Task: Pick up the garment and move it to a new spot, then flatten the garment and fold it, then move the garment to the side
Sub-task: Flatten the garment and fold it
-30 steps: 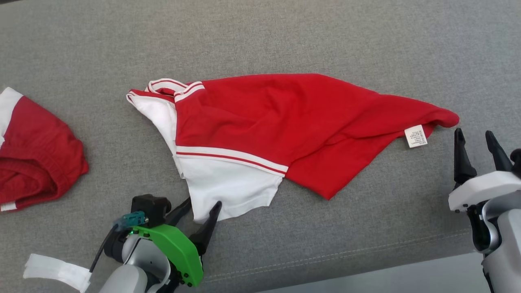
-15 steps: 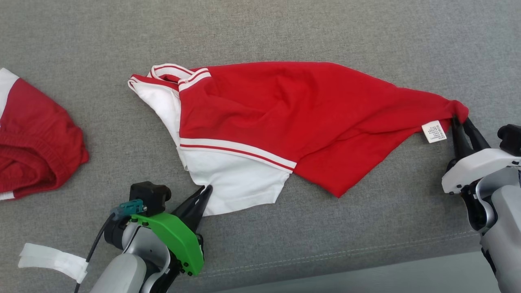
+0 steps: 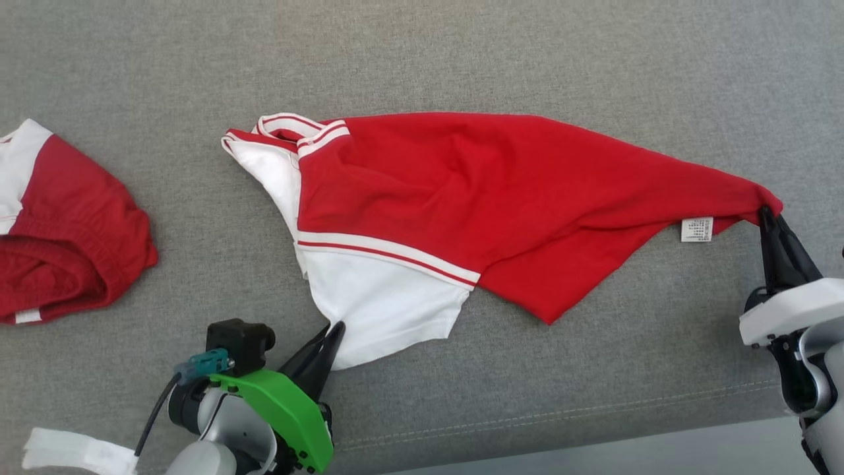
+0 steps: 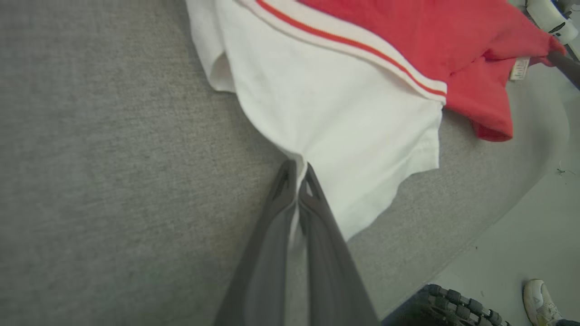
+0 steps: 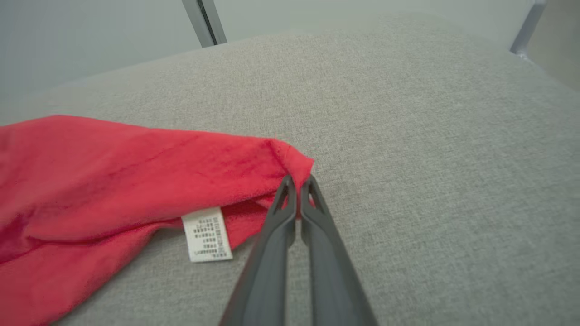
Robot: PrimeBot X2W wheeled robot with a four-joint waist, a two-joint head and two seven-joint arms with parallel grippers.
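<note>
The garment [image 3: 461, 191] is a red and white shirt with striped trim, spread crumpled across the grey cushion. My left gripper [image 3: 333, 330] is shut on the lower corner of its white part [image 4: 353, 136], pinching the cloth between the fingertips [image 4: 297, 174]. At the far right my right gripper [image 3: 768, 214] is shut on the red corner [image 5: 290, 158], close to the white care label [image 5: 206, 233]. The red cloth is pulled into a point toward that gripper.
A second red and white garment [image 3: 59, 231] lies bunched at the left edge of the grey cushion [image 3: 527, 59]. The cushion's front edge [image 3: 593, 422] runs along the bottom, with floor beyond. A shoe [image 4: 541, 301] and a wheel [image 4: 457, 305] show on the floor.
Both grippers went from open beside the garment to shut on its corners, the left on the white corner, the right on the red one. The red corner is now stretched further right.
</note>
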